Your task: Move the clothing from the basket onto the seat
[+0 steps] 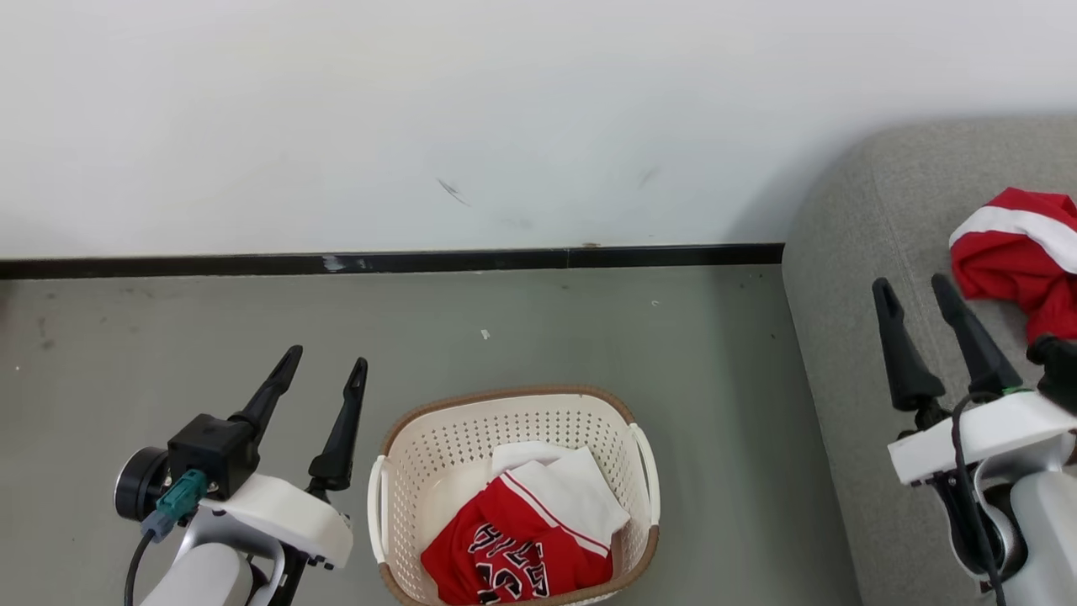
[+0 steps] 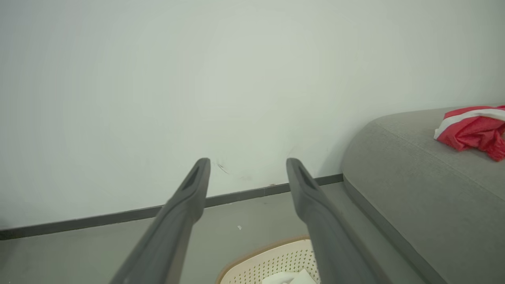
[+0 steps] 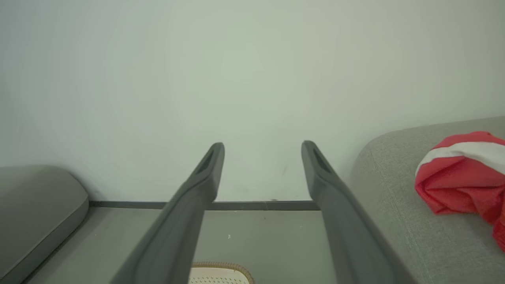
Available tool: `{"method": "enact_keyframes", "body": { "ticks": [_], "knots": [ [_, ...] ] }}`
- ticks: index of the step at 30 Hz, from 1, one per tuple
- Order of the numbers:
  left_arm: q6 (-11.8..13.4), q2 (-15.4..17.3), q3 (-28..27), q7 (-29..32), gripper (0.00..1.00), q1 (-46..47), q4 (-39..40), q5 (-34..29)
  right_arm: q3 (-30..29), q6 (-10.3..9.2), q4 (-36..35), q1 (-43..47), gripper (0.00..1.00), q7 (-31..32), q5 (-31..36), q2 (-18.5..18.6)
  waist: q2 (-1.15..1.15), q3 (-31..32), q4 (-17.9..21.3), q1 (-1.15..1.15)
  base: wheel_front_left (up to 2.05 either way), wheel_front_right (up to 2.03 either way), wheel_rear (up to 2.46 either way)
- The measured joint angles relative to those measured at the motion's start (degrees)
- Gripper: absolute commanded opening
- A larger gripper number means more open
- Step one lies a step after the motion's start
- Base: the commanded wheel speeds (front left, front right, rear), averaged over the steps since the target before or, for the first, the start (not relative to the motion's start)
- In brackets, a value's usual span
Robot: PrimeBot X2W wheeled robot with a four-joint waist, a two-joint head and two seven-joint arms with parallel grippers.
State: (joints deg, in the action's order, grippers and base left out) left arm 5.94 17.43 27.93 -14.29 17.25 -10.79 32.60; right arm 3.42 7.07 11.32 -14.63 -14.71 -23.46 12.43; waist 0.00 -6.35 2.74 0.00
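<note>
Light bright, even, soft, no glare. Wall beyond my right fingers pale, little washed; faint shadow on it left of them, by seat. Wrist views: my left fingers soft near lens, borders stretched.

**Both hands open and empty, fingers raised**

My left hand sits at the lower left of the head view. Its two dark fingers are spread apart and tilted up and to the right, with nothing between them. Behind them I see the black wrist camera with a teal plug, mounted on the white wrist housing above the pale left forearm.

My right hand is at the lower right, higher in that view. Its fingers are also parted, lean up and to the left, and grip nothing. A black cable runs over its white wrist plate towards the right forearm.

In each wrist view the pair of fingers rises from the bottom edge, well separated, tips free.
</note>
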Motion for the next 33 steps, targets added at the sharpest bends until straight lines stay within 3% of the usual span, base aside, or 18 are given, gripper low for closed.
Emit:
{"method": "enact_keyframes", "body": {
  "ticks": [18,33],
  "knots": [
    [1.05,-1.09,-3.14,-0.01,1.00,-8.14,-0.19,-0.56,-0.33,0.00,-2.58,12.08,1.00,0.01,2.40,-3.83,0.00,5.31,-3.10,0.00,0.00,0.00,0.00],
    [0.97,-2.78,-5.59,-0.01,1.00,-9.63,1.31,-2.00,1.87,0.00,-4.50,13.51,1.00,0.01,4.48,-4.23,0.00,5.90,-4.45,0.00,0.00,0.00,0.00]
  ]
}}
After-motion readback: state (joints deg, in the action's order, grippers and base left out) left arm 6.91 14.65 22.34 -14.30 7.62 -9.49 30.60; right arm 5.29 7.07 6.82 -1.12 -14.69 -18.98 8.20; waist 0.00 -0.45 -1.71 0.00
